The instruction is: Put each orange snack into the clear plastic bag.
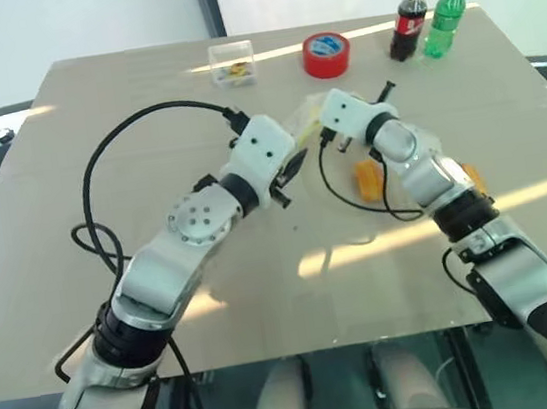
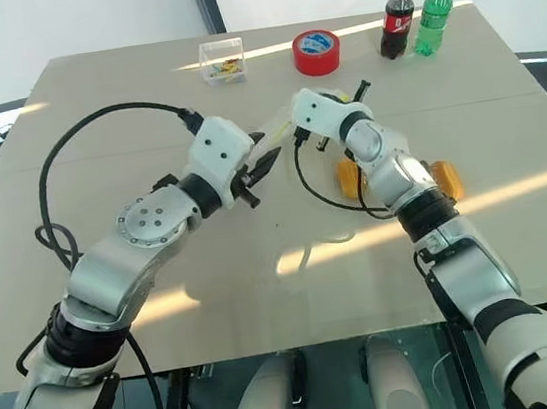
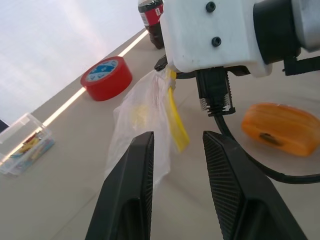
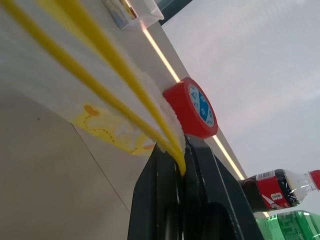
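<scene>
The clear plastic bag (image 3: 140, 112) hangs by its yellow seal strip (image 4: 125, 75) from my right gripper (image 4: 182, 150), which is shut on that strip above the table's middle. My left gripper (image 3: 175, 137) is open just in front of the bag, with the hanging strip in line with the gap between its fingers. One orange snack (image 1: 366, 180) lies on the table under my right forearm. A second orange snack (image 1: 473, 176) lies just to the right of that forearm. A small yellow print is on the bag.
Along the far side of the table (image 1: 50, 193) stand a small rigid clear box (image 1: 233, 65), a red tape roll (image 1: 325, 54), a cola bottle (image 1: 408, 20) and a green bottle (image 1: 444, 18). Black cables loop beside both arms.
</scene>
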